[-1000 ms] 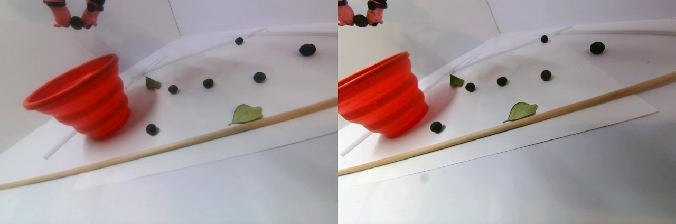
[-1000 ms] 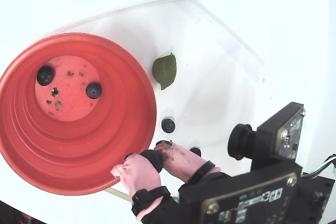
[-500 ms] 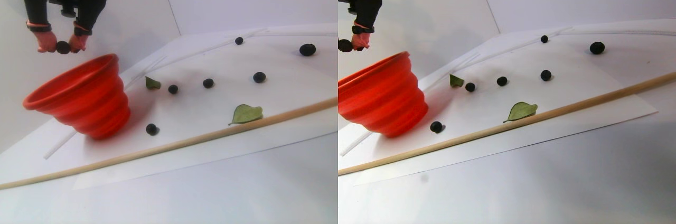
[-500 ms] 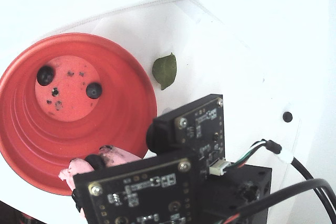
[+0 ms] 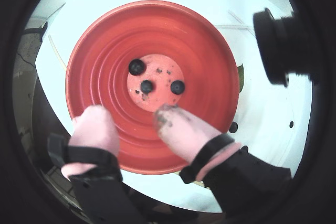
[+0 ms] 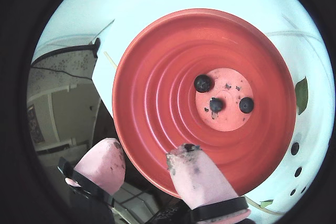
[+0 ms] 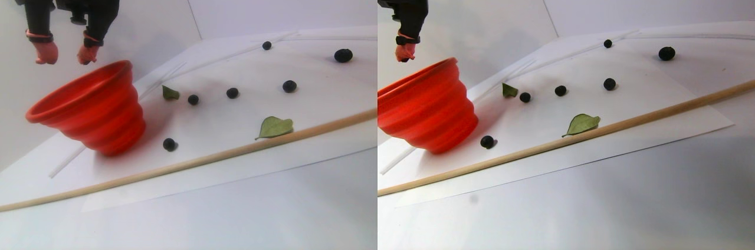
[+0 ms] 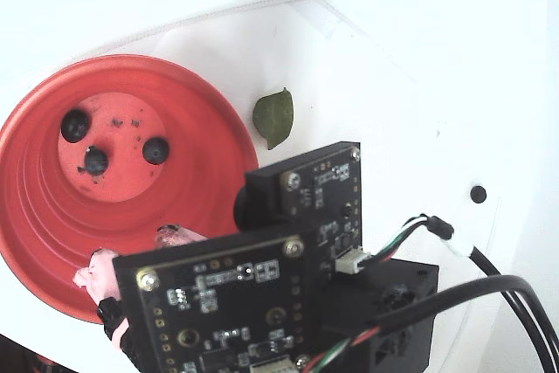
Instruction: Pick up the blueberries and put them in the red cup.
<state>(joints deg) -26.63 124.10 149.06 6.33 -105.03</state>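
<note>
White sheet; blueberries (image 5: 146,85) in red cup (image 5: 100,51), under open tool (image 5: 128,121).

Three blueberries (image 5: 146,86) in the red cup (image 5: 105,51), fingers (image 5: 178,129) above.

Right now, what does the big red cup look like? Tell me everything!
The red cup looks like bright red-orange plastic, round and wide-mouthed, with stepped rings narrowing to a paler, dark-speckled bottom. It stands upright on the white sheet. Three blueberries lie on its bottom. The open gripper hovers above its rim, not touching it.
</note>
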